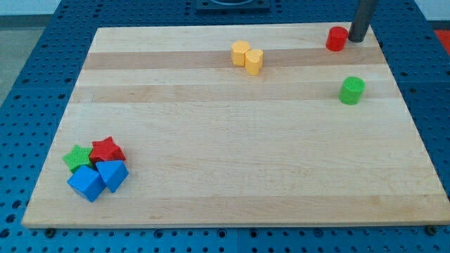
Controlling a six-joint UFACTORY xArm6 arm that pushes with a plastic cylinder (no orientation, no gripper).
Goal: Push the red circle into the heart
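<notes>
Wooden counter carries the red circle at its one-o'clock corner, no pincer fitted, with the tip just at the circle's three o'clock; a steady push toward nine o'clock should reach the yellow heart.

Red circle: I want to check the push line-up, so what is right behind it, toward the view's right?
Just right of the red circle stands my tip, close beside it; contact cannot be told. The rod covers the board's top-right corner strip.
</notes>
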